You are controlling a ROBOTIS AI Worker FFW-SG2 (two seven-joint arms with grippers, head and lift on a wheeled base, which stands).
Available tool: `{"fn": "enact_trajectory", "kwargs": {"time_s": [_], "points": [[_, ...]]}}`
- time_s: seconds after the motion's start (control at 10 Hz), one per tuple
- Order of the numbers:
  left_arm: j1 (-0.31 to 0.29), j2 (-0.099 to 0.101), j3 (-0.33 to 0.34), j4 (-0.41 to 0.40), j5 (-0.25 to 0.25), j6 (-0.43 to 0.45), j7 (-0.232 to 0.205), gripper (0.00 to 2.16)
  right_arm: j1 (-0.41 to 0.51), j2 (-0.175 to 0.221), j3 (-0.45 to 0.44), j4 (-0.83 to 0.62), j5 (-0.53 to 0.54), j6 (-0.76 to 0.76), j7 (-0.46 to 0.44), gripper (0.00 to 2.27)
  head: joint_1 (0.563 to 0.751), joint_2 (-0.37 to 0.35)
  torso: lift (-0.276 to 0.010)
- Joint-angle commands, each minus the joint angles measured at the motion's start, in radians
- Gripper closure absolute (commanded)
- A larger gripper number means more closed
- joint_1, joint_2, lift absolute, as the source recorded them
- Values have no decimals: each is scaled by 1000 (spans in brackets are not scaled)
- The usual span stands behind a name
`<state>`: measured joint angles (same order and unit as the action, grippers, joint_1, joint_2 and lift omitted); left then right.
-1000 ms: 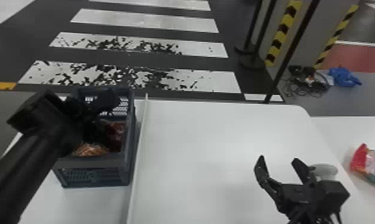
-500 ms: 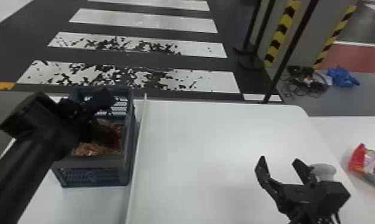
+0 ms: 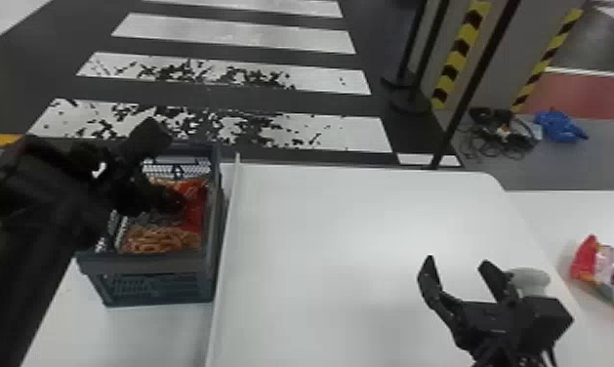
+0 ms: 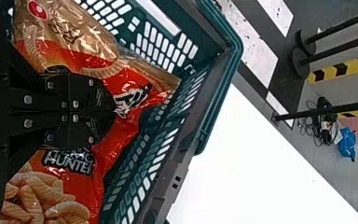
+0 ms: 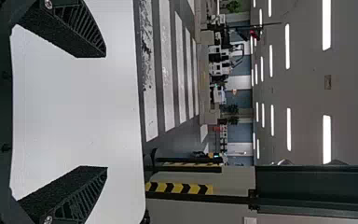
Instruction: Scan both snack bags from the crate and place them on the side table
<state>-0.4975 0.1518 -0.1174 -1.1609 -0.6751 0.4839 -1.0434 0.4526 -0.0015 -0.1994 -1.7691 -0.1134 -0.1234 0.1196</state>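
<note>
Striped floor backs the white table (image 3: 349,244). At left, the left gripper (image 4: 113,112) has its fingers closed, apparently pinching the red snack bag (image 4: 121,137) in the crate (image 3: 144,263); lifting it clear for scanning seems next. Lower right, the right gripper (image 3: 458,266) stands open; another bag (image 3: 610,273) lies at the right edge. Compared with earlier, the left arm (image 3: 37,254) sits higher and more red shows.
</note>
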Motion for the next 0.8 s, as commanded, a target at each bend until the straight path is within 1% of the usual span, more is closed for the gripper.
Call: {"fn": "enact_trajectory", "kwargs": {"time_s": [0.0, 0.1, 0.2, 0.3, 0.4, 0.5, 0.6, 0.7], "points": [[14, 0, 28, -46, -3, 12, -14, 2142, -3, 2, 0, 2, -5, 0, 0, 60, 695, -123, -98], [24, 0, 44, -65, -3, 15, -18, 2142, -5, 2, 0, 3, -5, 0, 0, 60, 695, -122, -98], [34, 0, 76, -80, -1, 12, -20, 2142, -5, 2, 0, 5, -5, 0, 0, 60, 695, -118, -98], [48, 0, 116, -102, 22, 9, -24, 2142, -6, 2, 0, 5, -3, 0, 0, 60, 695, -110, -98], [68, -2, 147, -118, 52, 9, -14, 2142, -8, 2, 0, 5, 0, 0, 0, 60, 695, -101, -98], [83, -2, 176, -129, 100, 3, -1, 2142, -9, 2, 2, 7, 1, 0, 0, 60, 695, -95, -98], [100, -2, 212, -132, 143, -21, 5, 2142, -8, 2, 3, 7, 6, 0, 0, 60, 695, -88, -98], [116, -2, 234, -131, 180, -52, 23, 2142, -8, 2, 3, 7, 9, 3, -1, 60, 695, -83, -98]]}}
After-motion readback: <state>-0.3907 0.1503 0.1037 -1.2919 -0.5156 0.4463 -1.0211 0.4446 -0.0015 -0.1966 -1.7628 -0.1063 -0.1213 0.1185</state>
